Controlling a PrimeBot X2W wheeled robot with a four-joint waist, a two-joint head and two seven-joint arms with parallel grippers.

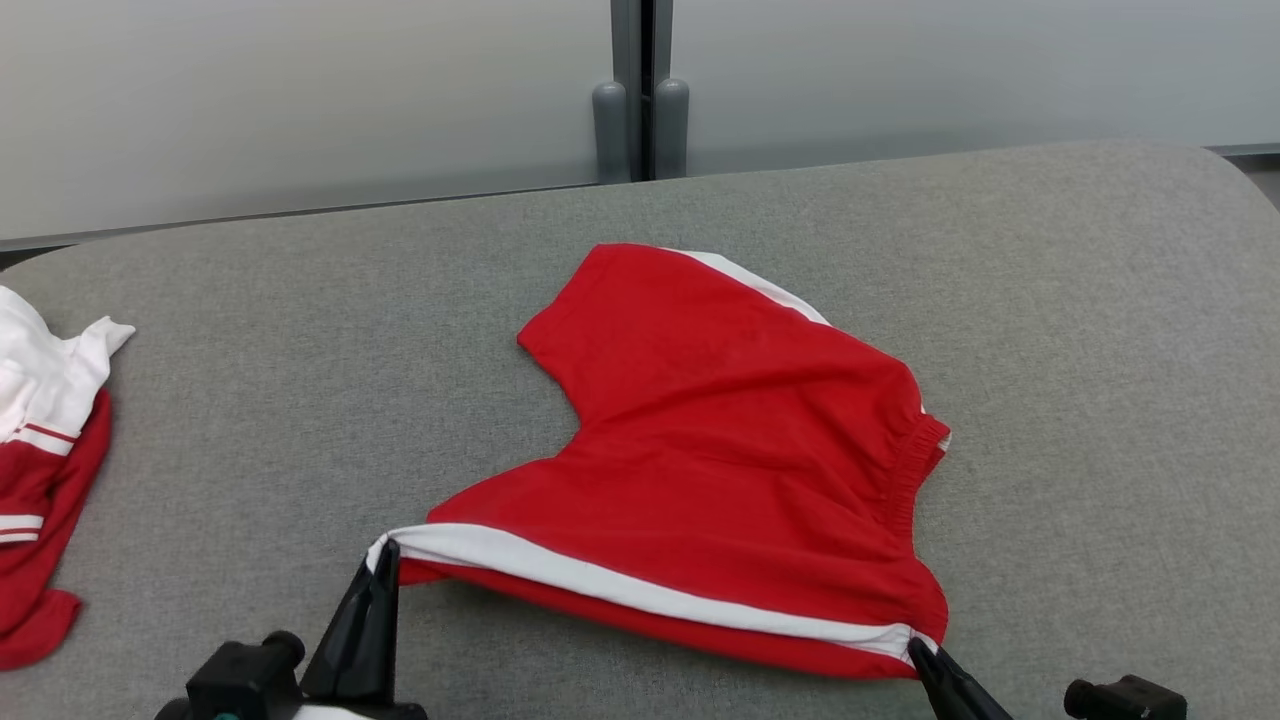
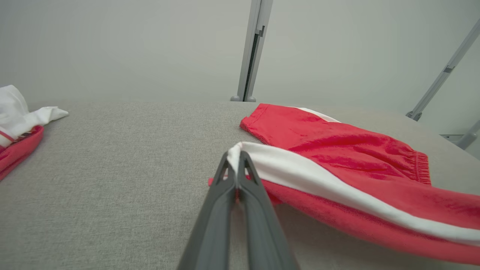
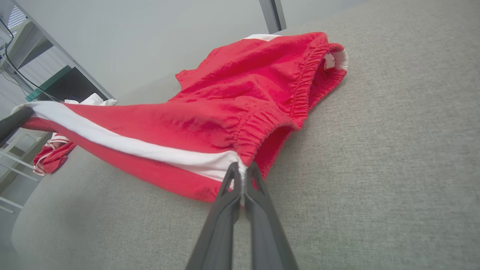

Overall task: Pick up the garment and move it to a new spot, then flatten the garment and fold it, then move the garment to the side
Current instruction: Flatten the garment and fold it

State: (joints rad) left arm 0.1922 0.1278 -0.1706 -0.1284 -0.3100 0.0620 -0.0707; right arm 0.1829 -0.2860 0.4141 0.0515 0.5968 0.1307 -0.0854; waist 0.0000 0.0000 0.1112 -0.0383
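red shorts mid grey table, near white-striped edge lifted, taut, long axis left-right between arms. left gripper clamped on leg-hem corner, right gripper clamped on waistband corner. body lies beyond both tips.

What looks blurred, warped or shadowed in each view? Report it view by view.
Head view: even soft light, red shorts sharp, faint shadow beneath their lifted striped edge. Left wrist view: left gripper softens toward the lens; metal post slants, likely lens warp. Right wrist view: grey table tilts; no glare.
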